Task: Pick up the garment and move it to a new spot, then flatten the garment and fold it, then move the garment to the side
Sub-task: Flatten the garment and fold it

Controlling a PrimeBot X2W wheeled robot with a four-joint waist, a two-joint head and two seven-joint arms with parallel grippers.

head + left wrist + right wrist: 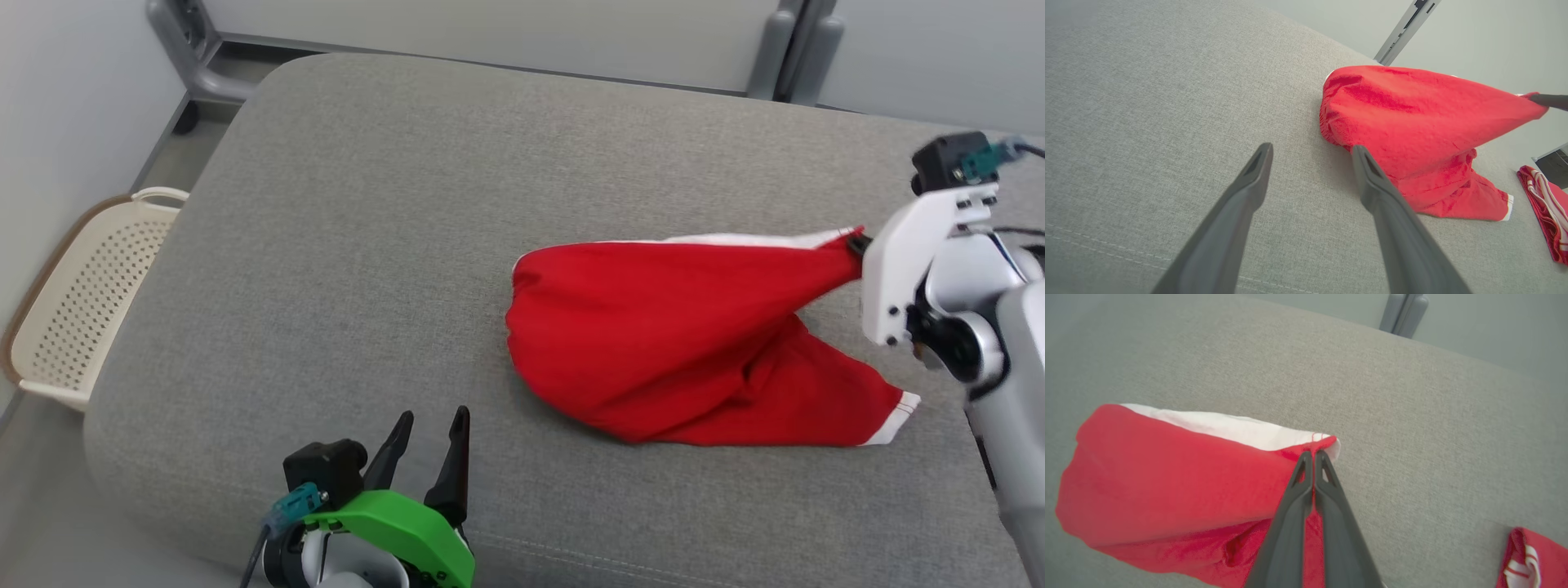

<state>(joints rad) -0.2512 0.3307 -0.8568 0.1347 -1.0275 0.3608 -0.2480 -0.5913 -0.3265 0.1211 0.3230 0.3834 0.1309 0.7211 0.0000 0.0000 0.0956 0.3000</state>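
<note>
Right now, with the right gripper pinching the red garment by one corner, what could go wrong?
1. The right gripper is shut on only a small corner of the red garment, so the cloth could slip out if pulled.
2. Most of it rests bunched on the grey cushion and may land crumpled.
3. The striped red cloth lies nearby, and the two could tangle.

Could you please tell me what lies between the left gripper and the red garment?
Only bare grey cushion. The head view shows nothing from the open left gripper to the red garment; the left wrist view agrees.
</note>
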